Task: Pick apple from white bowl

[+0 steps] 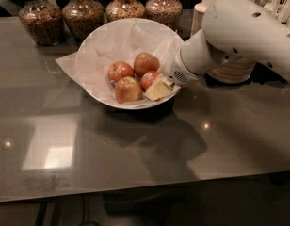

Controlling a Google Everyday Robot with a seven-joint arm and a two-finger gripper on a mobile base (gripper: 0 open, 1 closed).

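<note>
Bowl: the white bowl [95, 55] sits on the far middle of the table [135, 149], lined with crumpled white paper [69, 64] that sticks out over its left rim.
Apple: the reddest apple [149, 78] lies in the right part of the bowl, with its right, near side hidden behind the gripper.
Other apples: three paler ones [127, 89] lie in a cluster just left of, nearer than and beyond it, and look to be touching one another.
Gripper: the gripper [159, 89] is inside the bowl at its near right rim, right against the apple.
Grip: just closed, but cannot tell whether it is clamped on the apple.
Arm: the white arm [239, 32] reaches in from the right, over the rim.
Jars: four jars [81, 15] of brown contents stand in a row along the far edge.
Stack: beige bowls [234, 70] are stacked right of the white bowl, behind the arm.
</note>
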